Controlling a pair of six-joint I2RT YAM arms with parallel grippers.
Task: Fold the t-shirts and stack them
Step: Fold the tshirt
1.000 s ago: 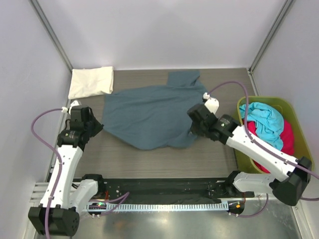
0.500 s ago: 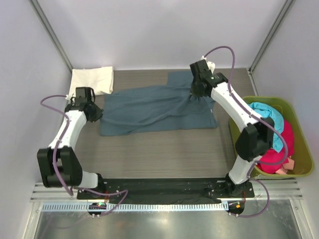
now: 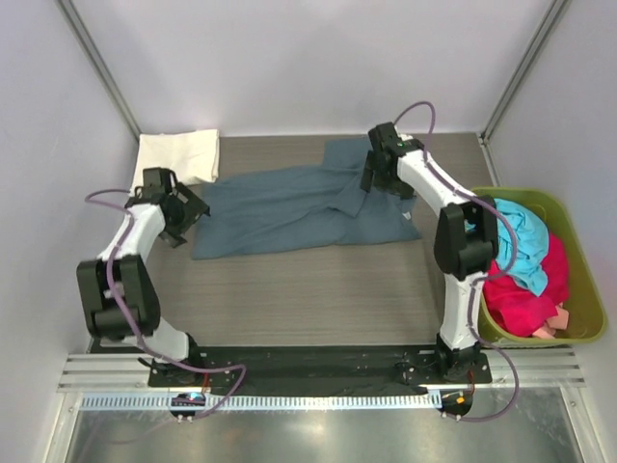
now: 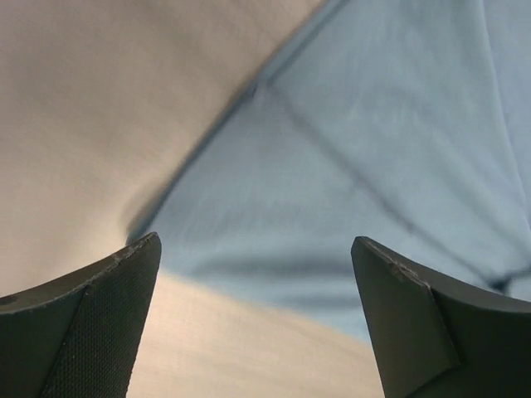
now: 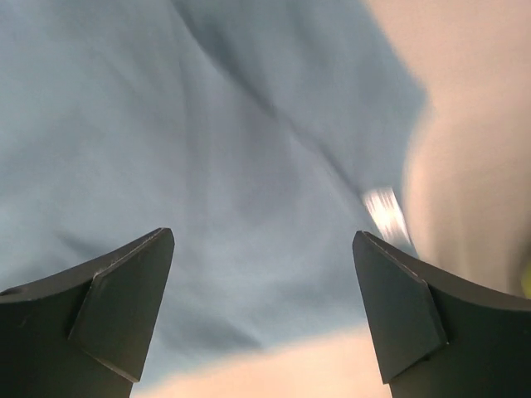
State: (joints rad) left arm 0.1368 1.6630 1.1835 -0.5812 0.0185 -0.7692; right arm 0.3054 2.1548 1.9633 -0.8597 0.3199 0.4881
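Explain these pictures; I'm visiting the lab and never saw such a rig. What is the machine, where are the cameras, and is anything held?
These are two robot arms bolted at the table's near edge. The wide picture looks down from above and behind them; the close-ups come from a camera on each wrist, the dark wedges being claw fingers. A slate-blue t-shirt lies stretched across the table, a folded cream t-shirt sits far left, and a turquoise shirt and a pink-red shirt fill a green bin on the right. The left claw and right claw stand open over the blue shirt's ends, holding nothing.
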